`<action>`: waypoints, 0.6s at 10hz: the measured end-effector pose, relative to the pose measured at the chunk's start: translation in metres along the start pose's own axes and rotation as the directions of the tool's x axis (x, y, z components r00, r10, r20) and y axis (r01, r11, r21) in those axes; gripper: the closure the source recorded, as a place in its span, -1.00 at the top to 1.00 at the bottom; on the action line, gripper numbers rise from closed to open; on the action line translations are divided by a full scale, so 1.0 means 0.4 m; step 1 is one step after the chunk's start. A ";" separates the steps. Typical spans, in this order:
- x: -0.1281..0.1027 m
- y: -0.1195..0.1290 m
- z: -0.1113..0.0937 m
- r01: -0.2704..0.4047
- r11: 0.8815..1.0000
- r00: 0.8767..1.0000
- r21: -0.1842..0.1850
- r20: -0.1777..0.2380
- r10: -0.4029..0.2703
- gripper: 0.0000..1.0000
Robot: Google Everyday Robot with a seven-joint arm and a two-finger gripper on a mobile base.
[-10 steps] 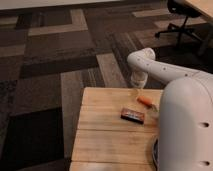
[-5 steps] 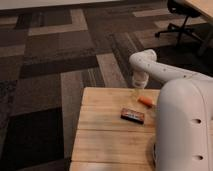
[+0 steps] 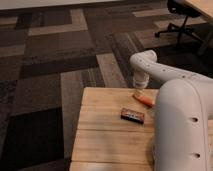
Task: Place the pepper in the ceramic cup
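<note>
The pepper (image 3: 144,100) is a small orange-red tapered piece lying on the wooden table (image 3: 100,135) near its far right part. My gripper (image 3: 141,84) hangs from the bent white arm just above the table's far edge, a little behind the pepper and not touching it. It is partly open, with nothing seen in it. The ceramic cup does not show; my own white arm (image 3: 182,125) covers the table's right side.
A dark rectangular bar (image 3: 132,115) lies on the table just in front of the pepper. The table's left and far edges drop to patterned carpet. An office chair (image 3: 182,20) stands far back on the right.
The arm's end has drifted slightly right and lower over the far edge. The pepper and the dark bar lie where they were.
</note>
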 end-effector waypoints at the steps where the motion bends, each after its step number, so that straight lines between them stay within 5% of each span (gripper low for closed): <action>1: -0.001 0.004 -0.006 0.001 1.000 1.000 -0.001 -0.005 -0.001 -1.00; 6: -0.021 0.015 -0.035 0.020 1.000 1.000 0.013 -0.013 -0.020 -1.00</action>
